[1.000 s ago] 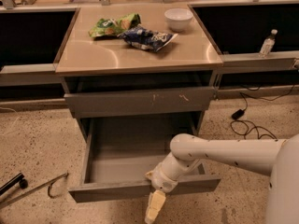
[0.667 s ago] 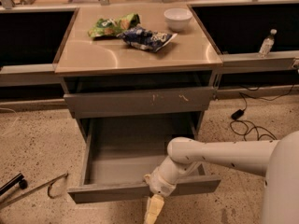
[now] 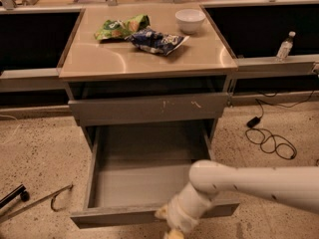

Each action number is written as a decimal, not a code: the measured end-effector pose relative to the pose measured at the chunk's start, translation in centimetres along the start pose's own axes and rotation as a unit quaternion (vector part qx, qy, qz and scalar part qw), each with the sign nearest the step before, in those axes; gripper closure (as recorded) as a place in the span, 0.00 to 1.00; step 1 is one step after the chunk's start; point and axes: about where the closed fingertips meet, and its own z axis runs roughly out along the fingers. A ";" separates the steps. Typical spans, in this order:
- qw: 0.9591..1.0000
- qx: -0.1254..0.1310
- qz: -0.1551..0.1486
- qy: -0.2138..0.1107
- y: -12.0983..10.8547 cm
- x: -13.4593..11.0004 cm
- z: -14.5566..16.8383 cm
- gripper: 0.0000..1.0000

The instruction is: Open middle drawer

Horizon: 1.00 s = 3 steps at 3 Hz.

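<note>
Your cabinet [image 3: 149,66] stands on a speckled floor. The middle drawer [image 3: 139,185] is pulled well out of the cabinet's lower front, its shallow grey tray exposed and its plain front panel nearest you. Above it, the scratched drawer front [image 3: 149,108] sits only slightly proud of the cabinet.

The gripper [image 3: 172,231] is at the middle drawer's front panel, low before the cabinet and cut by the frame edge; it is open. The white arm [image 3: 259,180] reaches in from the cabinet's right.

On the cabinet top lie a green bag [image 3: 122,26], a blue bag [image 3: 157,40] and a white bowl [image 3: 190,20]. A black cable [image 3: 269,141] lies right of the cabinet.
</note>
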 end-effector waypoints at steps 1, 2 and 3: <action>1.000 -0.017 0.013 0.013 3.2 2.5 0.9 0.00; 1.000 -0.018 0.012 0.013 3.2 2.4 0.9 0.00; 1.000 0.008 0.000 0.019 2.4 1.2 -1.1 0.00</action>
